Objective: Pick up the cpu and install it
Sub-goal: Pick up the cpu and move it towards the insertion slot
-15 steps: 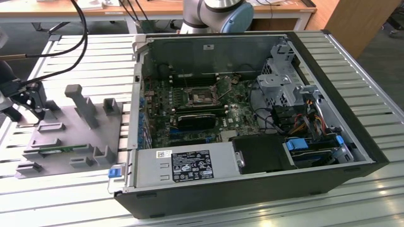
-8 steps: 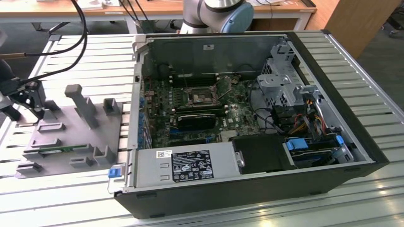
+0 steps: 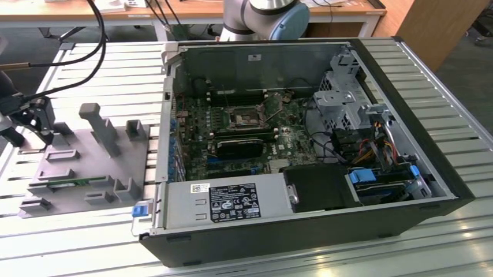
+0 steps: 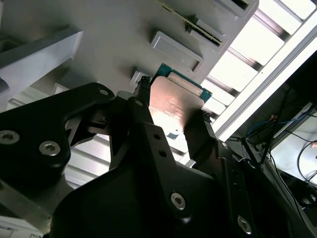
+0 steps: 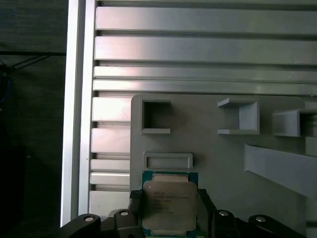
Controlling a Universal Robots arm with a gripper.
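Claw at the exterior view's left, pointing down over the far corner of the grey holder tray on the slatted tabletop. Black cables loop up from the wrist. Arm base stands behind the open computer case.

Both wrist views: black fingers pinching the cpu by opposite edges, metal top showing. Cpu sits over the tray, beside a shallow rectangular pocket. Contact with the tray: cannot tell. Well apart from the case.
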